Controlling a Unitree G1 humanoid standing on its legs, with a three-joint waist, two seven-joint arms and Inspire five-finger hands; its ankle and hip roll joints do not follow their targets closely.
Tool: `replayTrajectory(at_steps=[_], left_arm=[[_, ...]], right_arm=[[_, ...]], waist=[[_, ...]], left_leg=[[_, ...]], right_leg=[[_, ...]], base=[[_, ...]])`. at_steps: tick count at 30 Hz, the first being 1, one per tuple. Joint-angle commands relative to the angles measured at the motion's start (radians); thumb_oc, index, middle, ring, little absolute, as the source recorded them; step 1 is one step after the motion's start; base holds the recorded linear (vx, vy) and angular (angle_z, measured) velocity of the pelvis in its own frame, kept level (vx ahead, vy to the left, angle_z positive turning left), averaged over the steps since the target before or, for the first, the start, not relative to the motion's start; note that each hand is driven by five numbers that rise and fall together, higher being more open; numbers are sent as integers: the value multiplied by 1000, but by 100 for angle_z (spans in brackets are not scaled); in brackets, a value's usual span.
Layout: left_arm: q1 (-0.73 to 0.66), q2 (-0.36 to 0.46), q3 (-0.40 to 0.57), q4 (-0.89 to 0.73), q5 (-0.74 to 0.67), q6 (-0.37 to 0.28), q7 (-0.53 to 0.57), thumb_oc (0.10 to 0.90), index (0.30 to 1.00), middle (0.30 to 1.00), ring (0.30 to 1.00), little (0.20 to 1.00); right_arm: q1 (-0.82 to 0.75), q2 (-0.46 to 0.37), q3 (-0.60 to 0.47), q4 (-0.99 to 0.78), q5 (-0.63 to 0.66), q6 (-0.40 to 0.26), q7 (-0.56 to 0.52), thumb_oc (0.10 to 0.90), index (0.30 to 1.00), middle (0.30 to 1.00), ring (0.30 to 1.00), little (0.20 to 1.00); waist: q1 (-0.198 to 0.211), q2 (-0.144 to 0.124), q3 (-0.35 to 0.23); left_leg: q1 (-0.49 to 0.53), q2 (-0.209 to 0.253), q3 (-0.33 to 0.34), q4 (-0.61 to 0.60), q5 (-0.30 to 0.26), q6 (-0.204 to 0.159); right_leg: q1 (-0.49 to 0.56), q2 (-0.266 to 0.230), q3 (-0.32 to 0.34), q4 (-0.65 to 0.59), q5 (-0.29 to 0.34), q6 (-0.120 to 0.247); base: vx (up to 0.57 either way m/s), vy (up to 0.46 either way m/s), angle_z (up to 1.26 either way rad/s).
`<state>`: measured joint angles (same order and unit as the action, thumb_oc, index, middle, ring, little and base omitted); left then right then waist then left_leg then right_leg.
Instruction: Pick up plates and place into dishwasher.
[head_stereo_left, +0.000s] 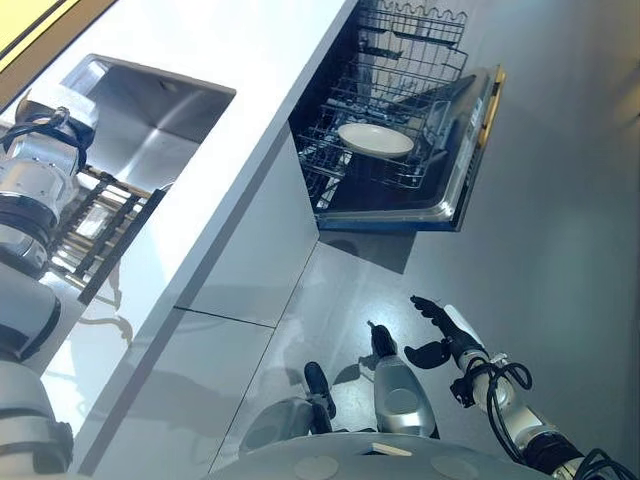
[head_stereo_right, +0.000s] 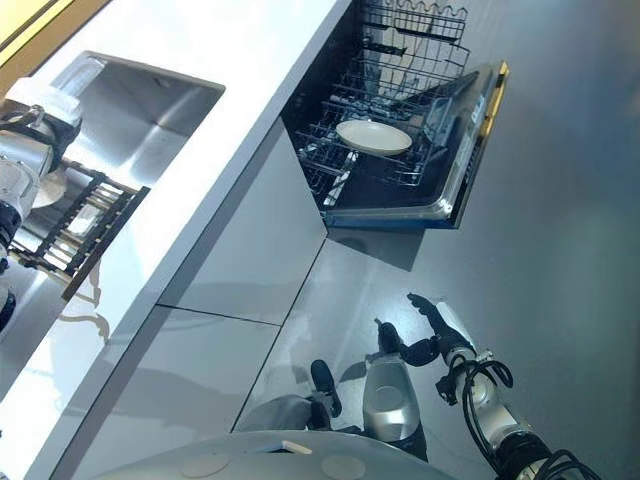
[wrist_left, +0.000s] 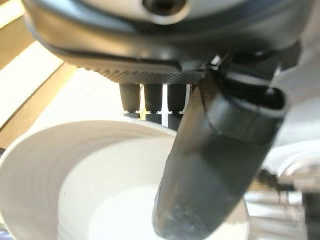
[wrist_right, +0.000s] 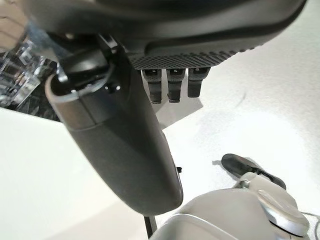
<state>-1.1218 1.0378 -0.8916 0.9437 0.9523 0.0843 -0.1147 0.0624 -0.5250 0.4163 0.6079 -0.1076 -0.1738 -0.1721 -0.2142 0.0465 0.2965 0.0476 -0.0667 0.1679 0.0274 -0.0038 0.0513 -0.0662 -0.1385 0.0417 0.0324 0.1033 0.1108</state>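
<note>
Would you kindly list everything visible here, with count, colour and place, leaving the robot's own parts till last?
Dishwasher: one, dark, door open, below the counter.
Racks: two, dark wire, pulled out of the dishwasher.
Plate in rack: one, white, lying in the lower rack.
Plate at left hand: one, white, with thumb and fingers at its rim.
Drying rack: one, dark, in the sink.
Sink: one, steel, set in the counter.
Counter: one, white.
Left hand: dark, at the plate.
Right hand: dark, open, above the floor.
</note>
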Motion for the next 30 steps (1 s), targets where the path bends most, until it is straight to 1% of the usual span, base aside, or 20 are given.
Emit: replayTrajectory(at_steps=[1, 2, 3, 4, 6, 7, 8, 10, 13, 14, 15, 17, 18, 20, 21, 23, 24, 27, 28, 30], left_arm=[[-155, 144, 57, -34, -107, 109, 160, 100, 300, 300, 300, 200], [-151, 146, 65, -43, -128, 110, 168, 100, 300, 300, 300, 200], [-146, 162, 77, -85, -203, 127, 189, 100, 300, 300, 300, 200], [-143, 170, 89, -103, -223, 120, 207, 100, 300, 300, 300, 200], [-123, 191, 120, -156, -327, 129, 246, 100, 300, 300, 300, 200], [-109, 203, 148, -197, -359, 122, 268, 100, 300, 300, 300, 200], [-83, 223, 176, -243, -434, 119, 295, 100, 300, 300, 300, 200], [-46, 243, 232, -314, -466, 95, 330, 100, 300, 300, 300, 200], [1, 255, 311, -383, -594, 51, 378, 100, 300, 300, 300, 200], [32, 254, 358, -411, -634, 33, 389, 100, 300, 300, 300, 200], [41, 254, 371, -416, -650, 20, 399, 100, 300, 300, 300, 200], [98, 252, 446, -471, -706, -12, 422, 100, 300, 300, 300, 200], [126, 255, 475, -504, -718, -17, 428, 100, 300, 300, 300, 200], [207, 246, 555, -569, -740, -43, 440, 100, 300, 300, 300, 200], [229, 245, 574, -589, -746, -42, 442, 100, 300, 300, 300, 200], [335, 217, 669, -672, -782, -75, 449, 100, 300, 300, 300, 200], [351, 213, 683, -680, -788, -84, 448, 100, 300, 300, 300, 200], [443, 154, 745, -779, -814, -119, 439, 100, 300, 300, 300, 200], [463, 133, 755, -804, -832, -141, 431, 100, 300, 300, 300, 200], [472, 111, 759, -834, -844, -154, 424, 100, 300, 300, 300, 200]], right_arm=[[-9, -13, 36, -84, 13, -67, -28, 800, 900, 900, 900, 900], [-10, -14, 36, -88, 13, -70, -30, 800, 900, 900, 900, 900], [-15, -16, 37, -114, 27, -68, -37, 800, 900, 900, 900, 900], [-17, -17, 35, -127, 35, -64, -39, 800, 900, 900, 900, 900], [-23, -21, 30, -167, 60, -65, -50, 800, 900, 900, 900, 900], [-24, -21, 21, -192, 75, -70, -58, 800, 900, 900, 900, 900], [-21, -25, 12, -228, 90, -66, -58, 800, 900, 900, 900, 900], [-16, -25, -7, -279, 98, -73, -60, 800, 900, 900, 900, 900], [-16, -25, -32, -346, 111, -85, -53, 800, 900, 900, 900, 900], [-19, -27, -41, -382, 111, -87, -49, 800, 900, 900, 900, 900], [-19, -28, -43, -388, 111, -97, -51, 800, 900, 900, 900, 900], [-34, -37, -64, -476, 131, -98, -44, 800, 900, 900, 900, 900], [-45, -41, -74, -514, 148, -102, -42, 800, 900, 900, 900, 900], [-65, -42, -98, -598, 174, -103, -42, 800, 900, 900, 900, 900], [-70, -43, -103, -615, 177, -105, -44, 800, 900, 900, 900, 900], [-106, -56, -128, -704, 180, -145, -63, 800, 900, 900, 900, 900], [-111, -59, -128, -711, 176, -159, -68, 800, 900, 900, 900, 900], [-191, -86, -143, -813, 168, -155, -108, 800, 900, 900, 900, 900], [-223, -93, -146, -833, 164, -162, -129, 800, 900, 900, 900, 900], [-257, -92, -154, -853, 156, -174, -151, 800, 900, 900, 900, 900]], waist=[[21, 20, -176], [23, 19, -178], [34, 16, -186], [40, 13, -190], [52, 9, -199], [61, 5, -203], [66, 5, -208], [75, 3, -216], [86, 1, -226], [90, 1, -229], [91, 1, -230], [99, 1, -235], [104, 1, -237], [114, -2, -237], [116, -2, -237], [130, -3, -238], [131, -2, -238], [149, -2, -240], [154, -2, -241], [160, -2, -243]], left_leg=[[50, -16, -14, -26, -101, -8], [52, -16, -15, -28, -101, -8], [56, -12, -19, -32, -99, -11], [57, -10, -21, -33, -98, -13], [60, -5, -24, -37, -95, -18], [63, -2, -28, -41, -92, -20], [67, 0, -29, -47, -89, -22], [71, 4, -34, -57, -83, -25], [76, 9, -37, -65, -79, -28], [79, 12, -37, -68, -78, -28], [80, 12, -37, -69, -78, -29], [85, 17, -39, -74, -74, -31], [87, 18, -39, -76, -74, -32], [89, 20, -43, -79, -71, -33], [89, 21, -43, -79, -71, -33], [88, 24, -45, -80, -68, -35], [88, 24, -45, -80, -68, -35], [90, 26, -49, -84, -64, -37], [92, 28, -51, -87, -62, -38], [93, 28, -53, -89, -60, -38]], right_leg=[[-16, 59, -1, 14, -35, 56], [-12, 60, -3, 12, -35, 55], [5, 63, -12, 1, -38, 51], [12, 64, -16, -4, -40, 49], [30, 67, -25, -16, -43, 43], [40, 70, -31, -22, -46, 39], [50, 72, -38, -30, -48, 36], [63, 75, -46, -40, -53, 32], [76, 79, -56, -47, -59, 28], [82, 80, -59, -49, -62, 26], [83, 80, -60, -50, -63, 25], [92, 82, -64, -54, -68, 22], [97, 82, -67, -56, -70, 21], [103, 83, -68, -60, -72, 18], [104, 83, -69, -60, -73, 18], [108, 81, -74, -61, -75, 15], [109, 81, -75, -61, -76, 15], [119, 80, -83, -63, -80, 11], [123, 80, -86, -63, -81, 9], [126, 81, -88, -62, -83, 8]], base=[[-72, -75, 16], [-79, -82, 11], [-62, -63, 10], [-73, -75, 12], [-66, -61, 13], [-76, -61, 12], [-75, -60, 11], [-62, -53, 12], [-53, -39, 9], [-46, -32, 6], [-47, -23, 7], [-60, -14, 10], [-64, -12, 6], [-46, -7, 2], [-51, -4, 3], [-57, 1, 5], [-49, 6, 4], [-48, 17, 2], [-39, 18, 3], [-29, 13, 5]])
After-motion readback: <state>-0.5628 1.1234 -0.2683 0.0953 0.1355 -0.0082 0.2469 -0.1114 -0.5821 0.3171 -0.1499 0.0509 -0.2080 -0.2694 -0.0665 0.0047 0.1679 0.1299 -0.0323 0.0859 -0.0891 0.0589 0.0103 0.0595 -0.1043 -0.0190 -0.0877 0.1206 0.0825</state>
